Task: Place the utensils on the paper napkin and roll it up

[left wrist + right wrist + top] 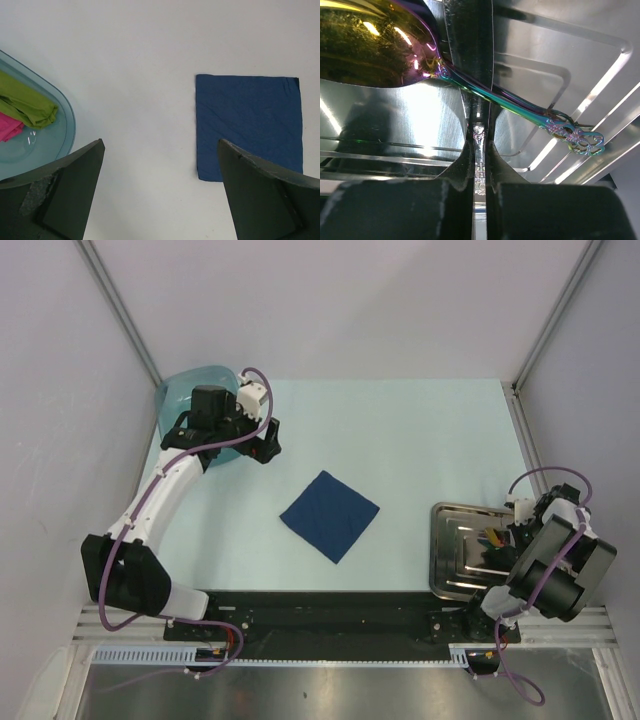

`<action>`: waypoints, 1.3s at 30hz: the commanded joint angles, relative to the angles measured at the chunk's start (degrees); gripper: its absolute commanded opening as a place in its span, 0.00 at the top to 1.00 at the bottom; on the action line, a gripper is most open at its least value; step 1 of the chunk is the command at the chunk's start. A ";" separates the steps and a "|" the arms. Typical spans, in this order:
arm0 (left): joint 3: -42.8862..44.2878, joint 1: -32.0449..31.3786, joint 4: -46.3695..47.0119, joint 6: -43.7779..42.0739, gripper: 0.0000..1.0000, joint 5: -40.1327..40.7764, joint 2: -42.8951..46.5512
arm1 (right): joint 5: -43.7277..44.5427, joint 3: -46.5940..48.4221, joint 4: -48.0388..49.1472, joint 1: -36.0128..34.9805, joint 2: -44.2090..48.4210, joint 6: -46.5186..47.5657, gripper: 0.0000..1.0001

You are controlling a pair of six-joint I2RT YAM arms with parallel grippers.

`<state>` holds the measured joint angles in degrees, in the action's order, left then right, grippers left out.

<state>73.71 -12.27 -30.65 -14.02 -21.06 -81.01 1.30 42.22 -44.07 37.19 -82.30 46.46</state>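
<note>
fetching the utensils (370, 45) from the steel tray (455, 560), with right fingers (395, 210) pinched shut on one thin handle. leaves the paper napkin (330, 515) flat, bare, on the tabletop (420, 440). hangs left fingers (65, 200) wide open, empty, by the teal tub (45, 145). next, probably: lift clear, carry across, lay on the napkin.

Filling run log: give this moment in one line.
left gripper open; right gripper shut on silver utensil over steel tray; square navy paper napkin bare

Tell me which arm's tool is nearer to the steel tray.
Right. The right tool is down inside the steel tray, shut on a utensil. The left tool hangs open across the table, beside the teal tub, well away from the tray.
</note>
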 commanded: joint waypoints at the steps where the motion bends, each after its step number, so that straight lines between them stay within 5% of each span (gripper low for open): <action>1: 1.52 -0.38 1.82 -0.74 0.00 0.23 0.15 | -5.59 -0.74 -3.81 0.08 0.29 -0.06 1.00; 8: 0.56 -0.30 2.97 -0.83 0.00 -0.56 0.50 | -13.95 2.70 -15.50 -1.24 5.66 3.37 1.00; 22: 0.73 -0.38 4.29 -1.27 0.00 -1.00 -0.72 | -15.63 5.94 -21.49 -1.07 16.91 4.08 1.00; 39: 4.24 0.14 5.96 6.55 0.00 5.32 -2.92 | -9.91 17.45 -13.14 0.35 13.14 -8.65 1.00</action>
<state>74.83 -12.25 -27.07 -10.79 -18.15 -84.55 -9.10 53.60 -61.10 38.33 -67.24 43.16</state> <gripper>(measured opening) 0.996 0.043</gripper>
